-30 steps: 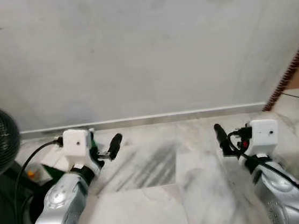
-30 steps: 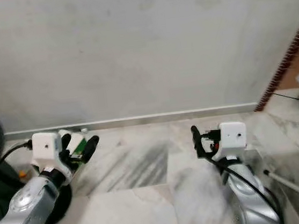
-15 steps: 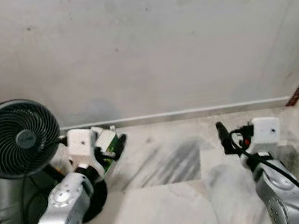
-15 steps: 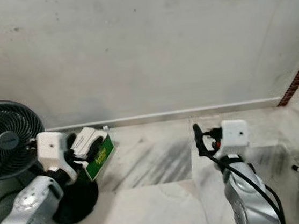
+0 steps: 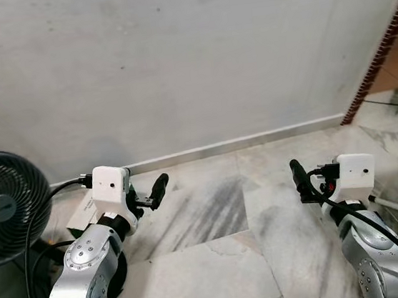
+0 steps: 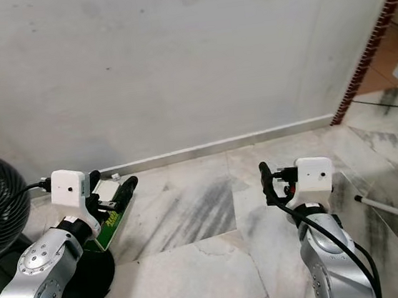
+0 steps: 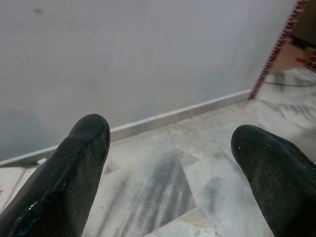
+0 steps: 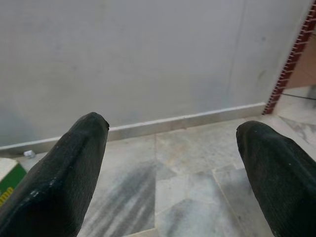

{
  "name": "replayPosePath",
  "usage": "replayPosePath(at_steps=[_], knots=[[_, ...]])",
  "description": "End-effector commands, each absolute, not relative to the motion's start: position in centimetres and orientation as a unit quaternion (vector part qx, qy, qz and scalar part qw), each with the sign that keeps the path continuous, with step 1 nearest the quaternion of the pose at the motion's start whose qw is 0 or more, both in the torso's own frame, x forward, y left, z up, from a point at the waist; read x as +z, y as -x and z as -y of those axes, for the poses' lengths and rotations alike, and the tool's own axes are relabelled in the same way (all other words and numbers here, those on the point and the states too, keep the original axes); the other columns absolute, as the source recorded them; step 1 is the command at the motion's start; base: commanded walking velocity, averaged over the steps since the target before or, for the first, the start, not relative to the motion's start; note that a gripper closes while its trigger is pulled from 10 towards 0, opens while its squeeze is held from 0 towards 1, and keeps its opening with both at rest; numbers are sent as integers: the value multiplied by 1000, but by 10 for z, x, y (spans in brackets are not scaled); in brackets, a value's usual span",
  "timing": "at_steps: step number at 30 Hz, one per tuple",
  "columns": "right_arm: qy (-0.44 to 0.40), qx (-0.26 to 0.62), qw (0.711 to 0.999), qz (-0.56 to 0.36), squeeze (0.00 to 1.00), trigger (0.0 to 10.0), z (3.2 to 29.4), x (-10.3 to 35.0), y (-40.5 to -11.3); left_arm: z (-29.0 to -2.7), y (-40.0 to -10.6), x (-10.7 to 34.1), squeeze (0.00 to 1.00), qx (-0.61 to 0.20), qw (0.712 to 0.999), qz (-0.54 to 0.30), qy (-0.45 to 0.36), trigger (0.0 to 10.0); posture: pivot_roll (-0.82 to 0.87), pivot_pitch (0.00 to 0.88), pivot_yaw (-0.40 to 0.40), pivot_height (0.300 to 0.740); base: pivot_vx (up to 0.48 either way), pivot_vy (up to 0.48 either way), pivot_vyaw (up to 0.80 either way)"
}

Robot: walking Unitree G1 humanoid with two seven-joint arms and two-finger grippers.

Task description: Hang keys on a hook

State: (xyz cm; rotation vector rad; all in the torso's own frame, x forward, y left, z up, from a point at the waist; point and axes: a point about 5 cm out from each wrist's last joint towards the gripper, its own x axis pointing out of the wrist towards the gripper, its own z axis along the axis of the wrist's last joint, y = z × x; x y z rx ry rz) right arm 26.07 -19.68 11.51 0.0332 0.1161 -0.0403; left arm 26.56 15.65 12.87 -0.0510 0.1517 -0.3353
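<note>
Keys, hook: cannot be made out on wall or floor.

L gripper (image 7: 170,148): held low, lower left of head views, above marble floor (image 5: 219,262). Fingers (image 7: 74,173) spread well apart per wrist view; nothing held between them. White camera block seen on wrist, silver arm below it.

R gripper (image 8: 173,153): held low, lower right of head views, pointed toward wall. Fingers (image 8: 276,168) likewise spread wide, nothing between. Black cable seen looped along R arm.

Wall (image 5: 188,57): pale grey, plain, faint marks; upper half of frame is taken up by it. Light skirting strip (image 5: 256,141) is run along its base, centre of frame.

Floor: grey-veined marble tiles, dark streaked patch at centre between the two arms.

Fan (image 5: 4,207): black, round grille, left edge of frame; dark round base (image 6: 84,277) seen under L arm.

Green-and-white box (image 6: 110,217): lying on floor at lower left, just beside L gripper; contact cannot be told.

Brick-red edging strip (image 5: 378,49): run diagonally at upper right edge, brown floor beyond it.

White tube leg: resting on floor, lower right.
</note>
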Motion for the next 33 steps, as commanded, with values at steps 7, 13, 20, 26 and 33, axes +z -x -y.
replayPosePath(at_steps=[7,13,20,26,33], knots=[[-14,-22,998,-63,0,10000,198,115,-261,-154,-263,126,0,-189,978,-85,30,10000,-19,132,33,740,0,0,-800],[-13,-21,998,-61,0,10000,197,115,-262,-152,-262,125,0,-201,975,-87,33,10000,-16,129,34,740,0,0,-798],[-13,-22,998,-62,0,10000,198,114,-261,-149,-257,122,0,-210,973,-93,36,10000,-21,115,39,740,104,0,-796],[-11,-19,998,-61,0,10000,197,115,-260,-144,-255,120,0,-223,969,-96,38,10000,-25,105,37,740,269,0,-800],[-9,-17,998,-60,0,10000,197,115,-260,-143,-254,119,0,-223,969,-97,40,10000,-26,102,36,740,288,0,-800]])
